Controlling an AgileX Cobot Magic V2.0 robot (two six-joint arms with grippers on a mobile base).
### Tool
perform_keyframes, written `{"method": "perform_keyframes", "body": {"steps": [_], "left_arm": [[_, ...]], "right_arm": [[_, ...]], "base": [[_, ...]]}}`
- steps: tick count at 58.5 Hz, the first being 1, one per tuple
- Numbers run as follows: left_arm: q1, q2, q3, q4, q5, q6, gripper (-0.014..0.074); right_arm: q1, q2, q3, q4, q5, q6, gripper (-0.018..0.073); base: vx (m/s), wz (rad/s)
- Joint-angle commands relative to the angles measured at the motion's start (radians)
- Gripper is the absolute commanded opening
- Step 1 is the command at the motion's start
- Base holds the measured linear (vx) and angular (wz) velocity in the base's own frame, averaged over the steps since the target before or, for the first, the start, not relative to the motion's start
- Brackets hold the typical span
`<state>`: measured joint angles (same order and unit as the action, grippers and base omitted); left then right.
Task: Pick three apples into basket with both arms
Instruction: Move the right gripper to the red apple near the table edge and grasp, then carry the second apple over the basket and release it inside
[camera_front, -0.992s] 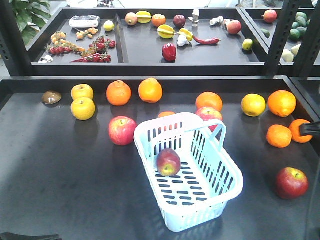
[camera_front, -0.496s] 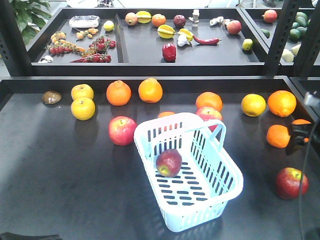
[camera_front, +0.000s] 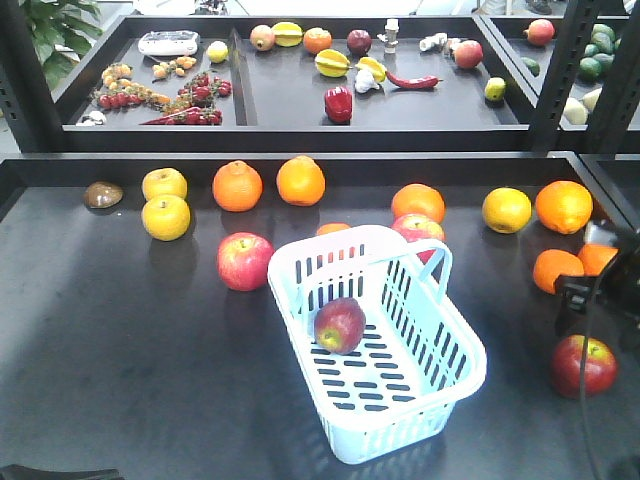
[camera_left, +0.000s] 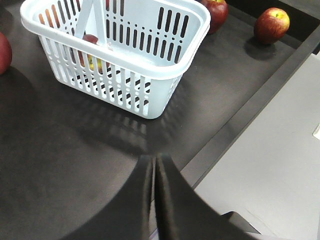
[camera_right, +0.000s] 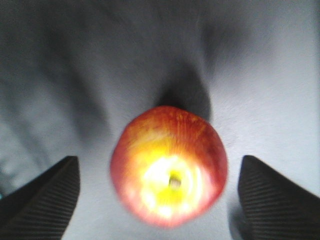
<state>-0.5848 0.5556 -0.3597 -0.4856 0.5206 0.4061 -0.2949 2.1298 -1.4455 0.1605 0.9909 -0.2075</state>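
The dark red apple rests stem-up on the black table, centred between the spread, empty fingers of the right gripper. Another apple lies in the basket. If one finger lands first, the round fruit may roll toward the nearby front rim. Oranges crowd close behind it, while the stretch leftward to the basket looks open. The left gripper is pressed closed, holding nothing.

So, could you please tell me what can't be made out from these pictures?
- Front view: the right arm is mostly cut off by the frame edge.
- Left wrist view: the basket wall and handle hide most of the apple inside.
- Right wrist view: the apple between the open fingers is blurred.
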Motion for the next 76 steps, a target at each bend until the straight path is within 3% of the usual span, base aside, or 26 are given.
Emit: {"method": "perform_keyframes", "body": {"steps": [1, 15, 24, 30, 42, 47, 64, 76], "left_arm": [[-0.003, 0.003, -0.023, -0.025, -0.052, -0.005, -0.0006], [-0.003, 0.003, -0.023, -0.025, -0.052, -0.005, -0.0006], [-0.003, 0.003, -0.023, -0.025, -0.052, -0.005, -0.0006], [-0.003, 0.003, -0.023, -0.025, -0.052, -0.005, -0.0006], [-0.003, 0.003, -0.023, -0.025, -0.052, -0.005, -0.0006], [-0.003, 0.003, -0.023, -0.025, -0.052, -0.005, -0.0006], [-0.003, 0.003, -0.023, -0.025, -0.052, -0.005, -0.0006], [-0.003, 0.003, -0.023, -0.025, -0.052, -0.005, -0.0006]], "right_arm": [[-0.005, -0.021, -0.027, -0.002, 0.003, -0.001, 0.0587], [-0.005, 0.032, -0.027, -0.001, 0.032, 0.001, 0.0576], [-0.005, 0.033, -0.027, -0.001, 0.055, 0.008, 0.0512], [-0.005, 0.032, -0.027, 0.009, 0.090, 0.008, 0.0392], [-0.005, -0.045, -0.027, 0.054, 0.151, -0.049, 0.0070], [-0.005, -0.115, -0.027, 0.061, 0.155, -0.055, -0.0016], [0.010, -0.395, -0.024, 0.203, 0.207, -0.094, -0.0004], [0.165, -0.554, -0.024, 0.208, 0.242, -0.086, -0.0001]], "base": [[0.00, 0.00], [0.00, 0.00], [0.00, 0.00], [0.00, 0.00], [0.00, 0.00], [0.00, 0.00], [0.00, 0.00], [0.00, 0.00]]}}
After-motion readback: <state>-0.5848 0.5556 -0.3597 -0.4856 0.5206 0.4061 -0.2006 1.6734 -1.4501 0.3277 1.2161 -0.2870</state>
